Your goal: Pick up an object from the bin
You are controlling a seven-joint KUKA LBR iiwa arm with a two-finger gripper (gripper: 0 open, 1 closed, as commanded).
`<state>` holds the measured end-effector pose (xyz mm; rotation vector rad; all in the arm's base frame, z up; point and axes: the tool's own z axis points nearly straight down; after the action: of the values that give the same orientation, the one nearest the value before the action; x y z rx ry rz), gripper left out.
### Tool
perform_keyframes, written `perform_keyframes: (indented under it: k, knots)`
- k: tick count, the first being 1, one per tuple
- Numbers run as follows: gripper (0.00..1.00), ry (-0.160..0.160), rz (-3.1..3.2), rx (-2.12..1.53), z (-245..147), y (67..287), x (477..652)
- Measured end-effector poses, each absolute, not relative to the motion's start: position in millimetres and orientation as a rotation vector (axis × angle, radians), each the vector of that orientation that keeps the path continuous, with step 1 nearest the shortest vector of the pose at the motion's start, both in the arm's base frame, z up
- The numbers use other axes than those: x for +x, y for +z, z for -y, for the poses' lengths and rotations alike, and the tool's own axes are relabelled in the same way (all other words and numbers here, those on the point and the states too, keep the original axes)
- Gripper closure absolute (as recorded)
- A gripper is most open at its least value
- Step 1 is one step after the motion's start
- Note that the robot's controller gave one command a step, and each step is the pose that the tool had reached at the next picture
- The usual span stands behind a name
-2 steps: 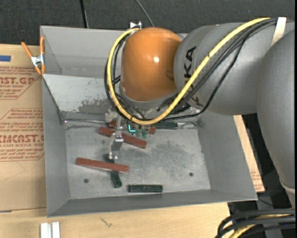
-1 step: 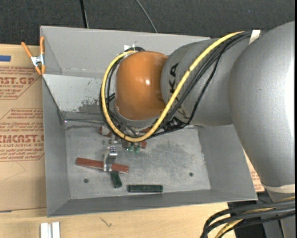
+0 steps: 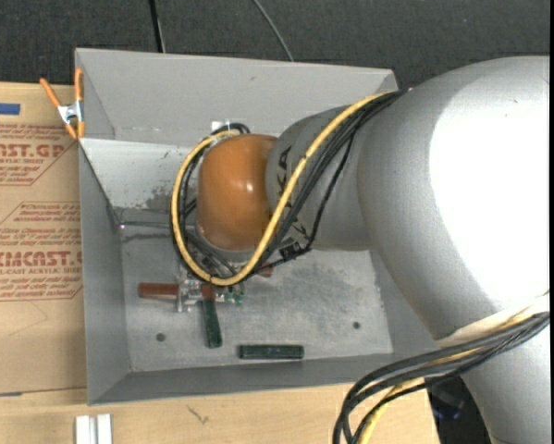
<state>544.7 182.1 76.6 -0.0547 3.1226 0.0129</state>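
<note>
The orange wrist cover (image 3: 232,197) and its cable loop (image 3: 177,220) hide most of the gripper (image 3: 193,296); what pokes out below them is too small to make out. The arm (image 3: 461,202) covers the right wall and much of the floor of the bin (image 3: 105,248), and is cut off at the right edge. 2 things run under the gripper: the reddish-brown stick (image 3: 154,290) loses its right end, the dark green stick (image 3: 211,326) its upper end.

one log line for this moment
phase: gripper low in bin | nearest: brown stick, dark green stick | apart: green bar | grasp: cannot tell
</note>
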Motion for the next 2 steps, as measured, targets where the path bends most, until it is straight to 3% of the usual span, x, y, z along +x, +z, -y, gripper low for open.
perform_keyframes:
  k: [1,2]
  knots:
    - [1.0,0.013,-3.123,-0.055,-182.1,76.6,544.6]
    - [1.0,-0.001,-3.148,-0.04,-177.2,109.7,544.3]
